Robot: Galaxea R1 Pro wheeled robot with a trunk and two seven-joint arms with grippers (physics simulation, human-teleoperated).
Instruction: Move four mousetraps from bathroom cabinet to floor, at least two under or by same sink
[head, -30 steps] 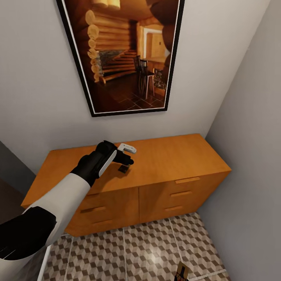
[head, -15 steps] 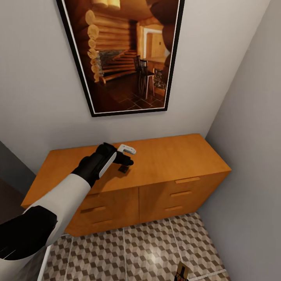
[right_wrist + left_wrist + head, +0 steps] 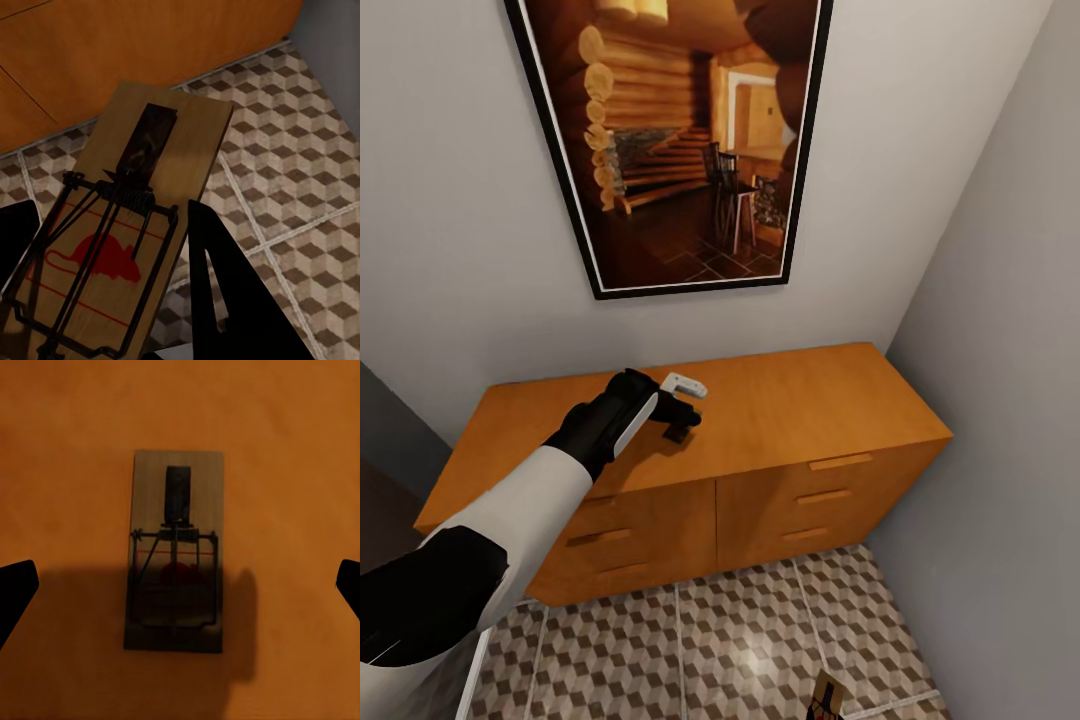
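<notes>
The left gripper (image 3: 682, 400), jaws apart, hovers over a mousetrap (image 3: 175, 550) on the cabinet (image 3: 800, 400) surface; the right gripper (image 3: 112, 262) is clamped on another mousetrap (image 3: 150, 187).

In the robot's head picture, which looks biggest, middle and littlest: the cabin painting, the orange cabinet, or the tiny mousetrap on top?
1. The cabinet looks biggest, and the painting is the middle one.
2. The mousetrap is by far the littlest, under the left gripper.
</notes>
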